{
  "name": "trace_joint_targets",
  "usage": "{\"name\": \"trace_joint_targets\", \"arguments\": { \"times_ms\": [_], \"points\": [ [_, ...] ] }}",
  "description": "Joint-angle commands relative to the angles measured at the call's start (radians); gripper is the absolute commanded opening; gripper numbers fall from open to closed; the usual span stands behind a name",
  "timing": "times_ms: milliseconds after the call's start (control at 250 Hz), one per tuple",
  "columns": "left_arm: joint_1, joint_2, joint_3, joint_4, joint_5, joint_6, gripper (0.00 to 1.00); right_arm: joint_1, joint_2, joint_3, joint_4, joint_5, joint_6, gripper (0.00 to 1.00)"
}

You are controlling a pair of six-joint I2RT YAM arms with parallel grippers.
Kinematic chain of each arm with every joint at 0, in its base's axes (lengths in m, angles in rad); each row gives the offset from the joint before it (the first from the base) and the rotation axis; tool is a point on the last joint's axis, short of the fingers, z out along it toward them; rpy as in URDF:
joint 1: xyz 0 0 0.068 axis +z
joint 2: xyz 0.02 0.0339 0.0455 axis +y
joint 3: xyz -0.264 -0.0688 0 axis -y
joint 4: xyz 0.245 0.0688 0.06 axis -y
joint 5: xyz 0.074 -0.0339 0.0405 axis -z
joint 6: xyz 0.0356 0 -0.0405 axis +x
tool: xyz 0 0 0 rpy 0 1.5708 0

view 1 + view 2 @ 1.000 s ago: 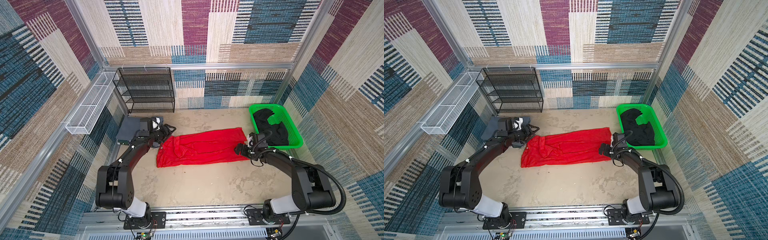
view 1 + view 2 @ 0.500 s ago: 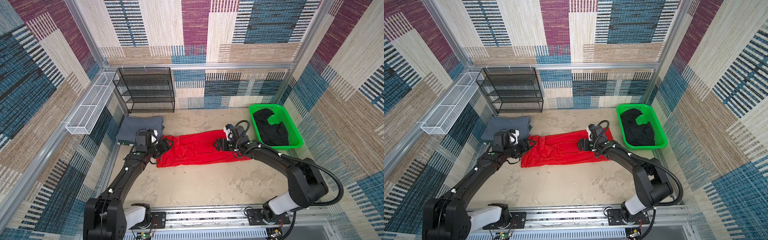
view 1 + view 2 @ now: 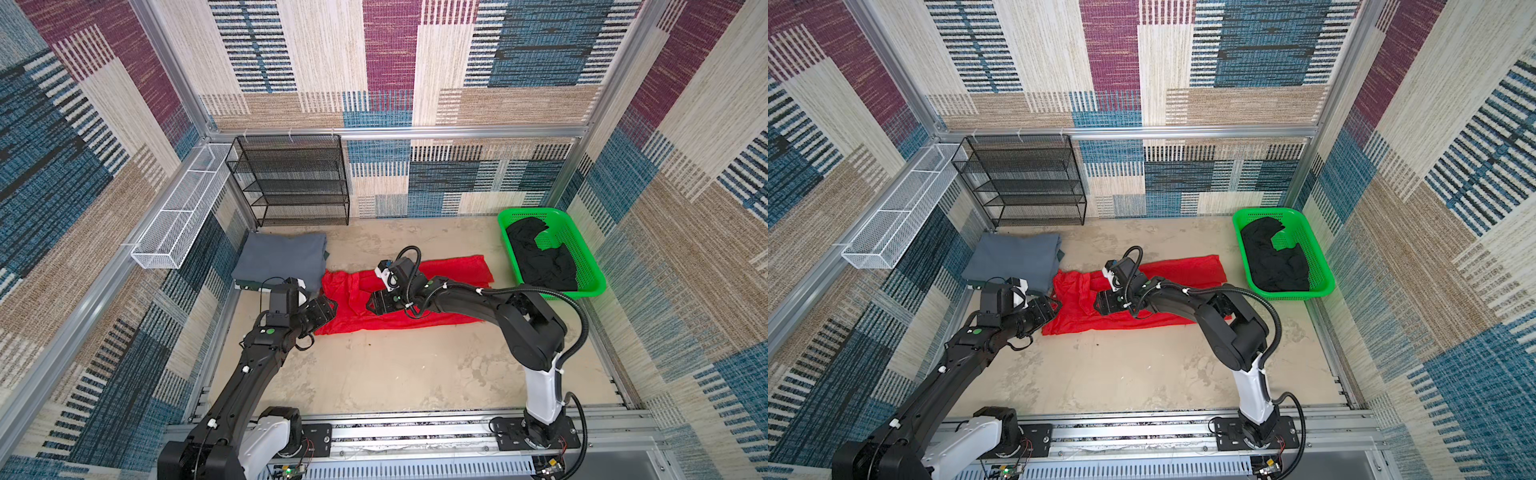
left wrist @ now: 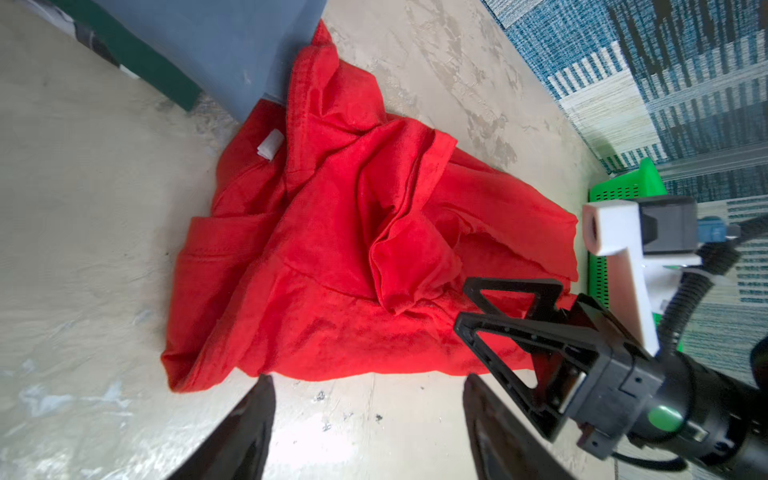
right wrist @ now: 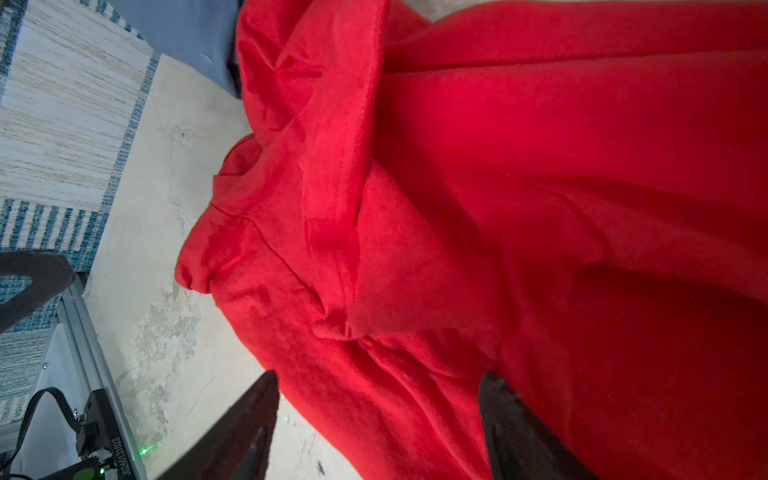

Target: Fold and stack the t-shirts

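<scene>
The red t-shirt (image 3: 453,272) (image 3: 1183,270) lies stretched across the floor, its left end bunched into folds (image 4: 353,232) (image 5: 457,208). My left gripper (image 3: 331,311) (image 3: 1054,309) (image 4: 368,378) is open at the shirt's near left edge, with bare floor between its fingers. My right gripper (image 3: 369,306) (image 3: 1096,306) (image 5: 378,376) reaches across the shirt, open, its fingers straddling red cloth low over the bunched part. A folded grey t-shirt (image 3: 282,257) (image 3: 1017,257) lies at the back left. The black t-shirt (image 3: 540,262) (image 3: 1275,262) sits crumpled in the basket.
The green basket (image 3: 557,294) (image 3: 1287,294) stands at the right wall. A black wire rack (image 3: 291,178) stands at the back, and a white wire tray (image 3: 183,208) hangs on the left wall. A dark green flat thing (image 4: 137,54) lies under the grey shirt.
My right gripper swept left along the red shirt from its end near the basket to the bunched left part. My left gripper drew back from beside the grey shirt to the near left edge.
</scene>
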Motion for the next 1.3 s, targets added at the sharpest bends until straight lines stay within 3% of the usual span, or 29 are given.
{"name": "trace_joint_targets", "arguments": {
  "times_ms": [0,312,916,1068,1296],
  "points": [
    [-0.001,0.012,-0.011,-0.009,-0.014,0.009,0.72,0.031,0.034,0.048,-0.007,0.003,0.011,0.74],
    [0.000,0.039,-0.022,0.010,-0.016,0.007,0.72,0.075,0.166,0.183,-0.057,-0.046,0.011,0.63],
    [0.022,0.092,-0.062,0.018,-0.037,0.032,0.72,0.069,0.208,0.323,-0.143,0.116,0.005,0.06],
    [0.035,0.137,-0.063,0.022,-0.036,0.041,0.71,0.059,0.219,0.355,-0.171,0.138,0.005,0.04],
    [0.058,0.217,-0.067,0.027,-0.050,0.060,0.60,0.029,0.199,0.350,-0.173,0.164,0.019,0.02]
  ]
}}
